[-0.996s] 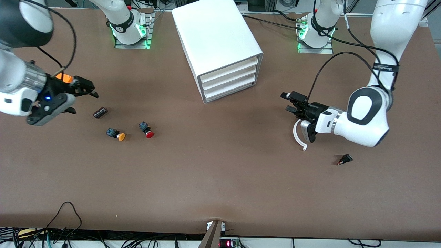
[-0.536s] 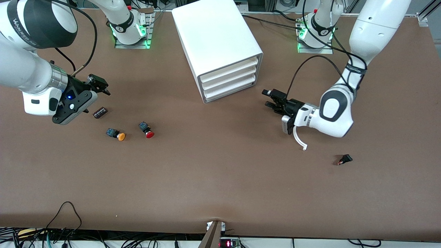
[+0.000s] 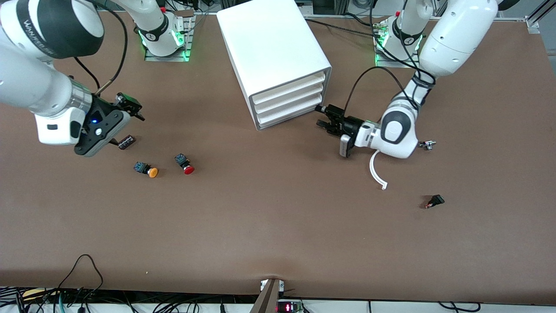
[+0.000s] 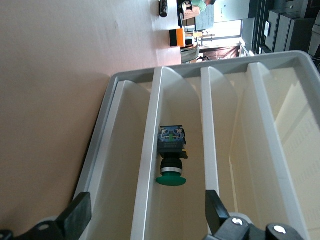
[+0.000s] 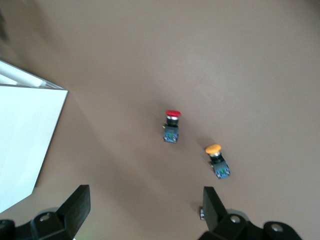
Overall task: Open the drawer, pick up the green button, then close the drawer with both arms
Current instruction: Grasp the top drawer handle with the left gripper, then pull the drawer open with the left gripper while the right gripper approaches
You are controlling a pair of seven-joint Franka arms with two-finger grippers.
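The white cabinet (image 3: 278,48) stands mid-table with all its drawers shut; the lowest drawer (image 3: 289,114) sits just above the table. My left gripper (image 3: 323,116) is open, low over the table, right at the drawer fronts on the left arm's side. In the left wrist view my left gripper (image 4: 147,207) faces the stacked trays, and the green-capped button (image 4: 171,160) lies inside one of them, cap toward the gripper; I cannot tell which drawer. My right gripper (image 3: 129,128) is open and empty over the table at the right arm's end, and shows in its own view (image 5: 145,200).
A small dark component (image 3: 127,141) lies under the right gripper. An orange-capped button (image 3: 147,170) and a red-capped button (image 3: 185,164) lie nearer the front camera, also in the right wrist view, red (image 5: 171,125) and orange (image 5: 217,160). A white curved strip (image 3: 377,173) and a small black part (image 3: 434,201) lie by the left arm.
The left gripper has moved across the table up to the cabinet's drawer fronts. The right gripper has shifted a little toward the cabinet. Both stayed open; nothing on the table moved.
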